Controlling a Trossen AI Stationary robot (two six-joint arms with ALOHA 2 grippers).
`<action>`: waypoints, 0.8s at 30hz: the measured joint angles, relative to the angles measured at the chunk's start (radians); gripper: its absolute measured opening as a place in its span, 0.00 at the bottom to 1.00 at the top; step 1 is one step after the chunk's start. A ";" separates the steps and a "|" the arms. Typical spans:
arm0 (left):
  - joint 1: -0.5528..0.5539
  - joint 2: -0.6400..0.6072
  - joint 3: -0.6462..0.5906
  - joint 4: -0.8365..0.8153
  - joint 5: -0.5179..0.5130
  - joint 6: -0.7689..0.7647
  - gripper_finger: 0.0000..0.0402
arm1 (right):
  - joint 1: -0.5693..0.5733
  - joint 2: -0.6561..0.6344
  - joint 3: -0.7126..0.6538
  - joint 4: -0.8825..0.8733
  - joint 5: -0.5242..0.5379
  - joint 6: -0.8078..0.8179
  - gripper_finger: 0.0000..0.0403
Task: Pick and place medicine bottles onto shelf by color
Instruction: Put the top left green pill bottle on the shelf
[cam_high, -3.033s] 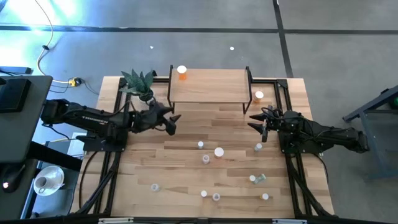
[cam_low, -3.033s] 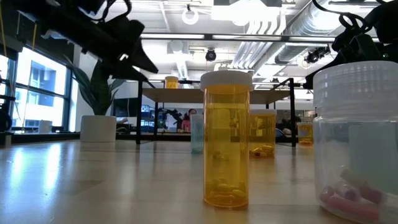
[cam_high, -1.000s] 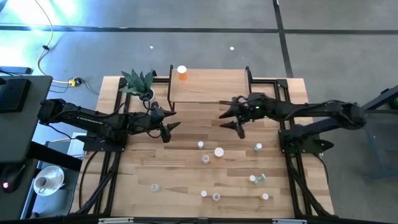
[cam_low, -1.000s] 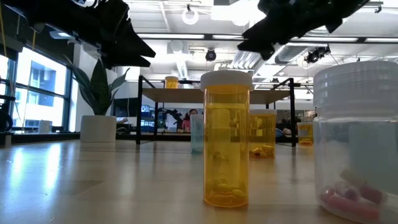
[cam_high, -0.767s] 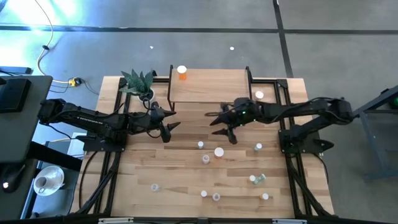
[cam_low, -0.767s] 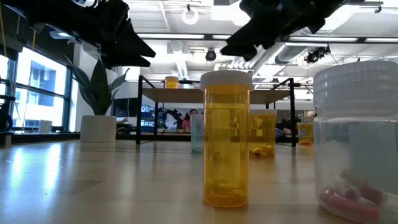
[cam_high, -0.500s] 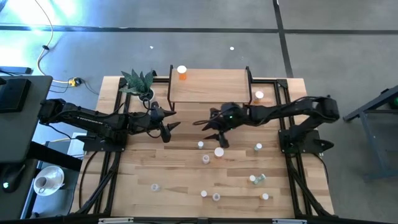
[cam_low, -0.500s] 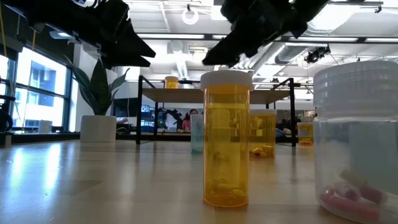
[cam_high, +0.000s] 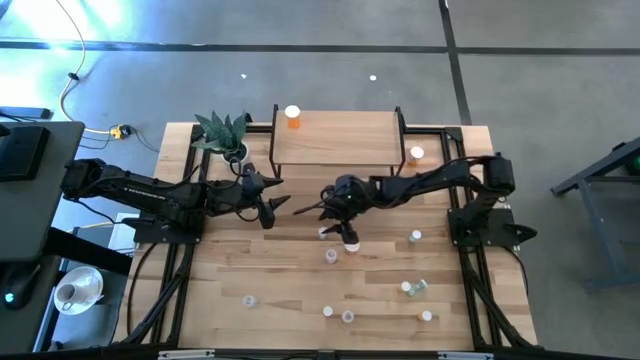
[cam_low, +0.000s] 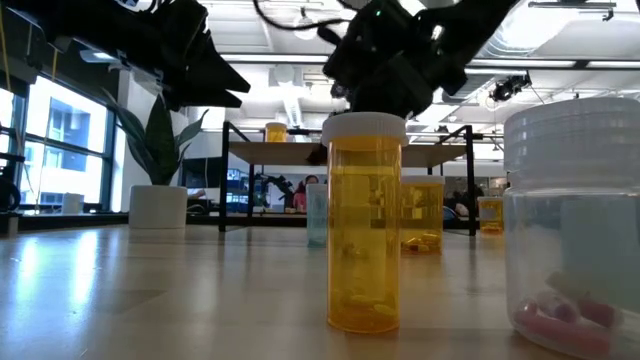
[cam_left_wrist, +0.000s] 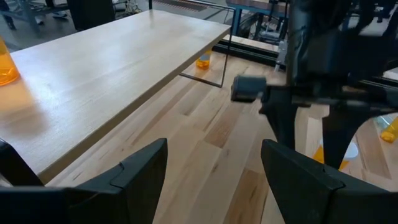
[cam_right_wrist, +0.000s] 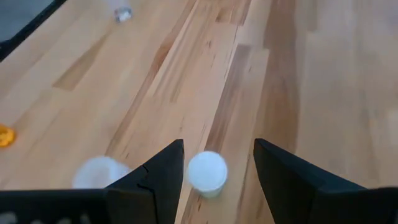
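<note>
Right gripper (cam_high: 334, 222): open, above mid-table bottles, a white-capped bottle (cam_right_wrist: 207, 172) between its fingers, unheld.
Left gripper (cam_high: 270, 207): open, empty, before the shelf (cam_high: 335, 139).
Shelf: one orange bottle (cam_high: 292, 116) at back-left corner.

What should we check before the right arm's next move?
1. Right end effector open, nothing held: ok.
2. White-capped bottle centred between its fingers: ok.
3. That bottle's body colour: pale blue-green.
4. Clearance from the neighbouring bottle: not ok; it sits close beside one finger.
5. Left end effector open, empty, apart from the right arm: ok.
6. Shelf has bare space; one orange bottle at its far left corner: ok.
</note>
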 joint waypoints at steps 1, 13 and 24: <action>0.000 0.000 0.000 0.000 0.000 0.000 0.62 | 0.000 0.010 0.000 0.000 -0.004 0.000 0.46; 0.000 0.000 0.000 0.000 0.000 -0.002 0.62 | 0.006 0.067 0.000 0.033 -0.008 0.001 0.46; 0.000 0.000 0.000 -0.001 0.000 -0.003 0.62 | 0.033 0.071 0.000 0.035 0.009 0.001 0.46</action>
